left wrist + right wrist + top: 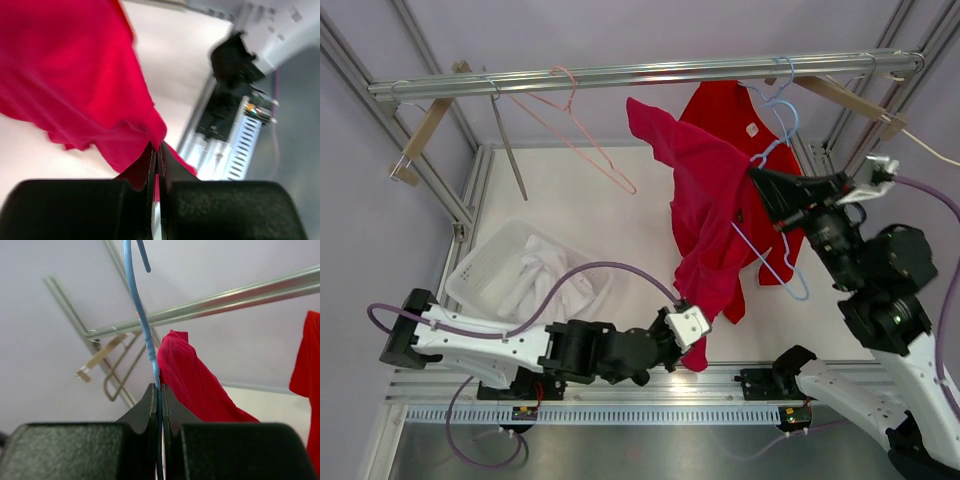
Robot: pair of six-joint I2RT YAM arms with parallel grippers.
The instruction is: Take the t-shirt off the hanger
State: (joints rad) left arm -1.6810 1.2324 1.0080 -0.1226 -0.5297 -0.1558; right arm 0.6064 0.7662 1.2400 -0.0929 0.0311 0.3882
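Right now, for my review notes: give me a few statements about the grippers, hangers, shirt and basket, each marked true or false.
1. The left gripper is shut on the lower edge of the red t-shirt. True.
2. The right gripper is open, clear of the blue hanger. False: it is shut on the hanger's wire.
3. The pink hanger carries a shirt. False: it hangs bare on the rail.
4. The basket holds white cloth. True.
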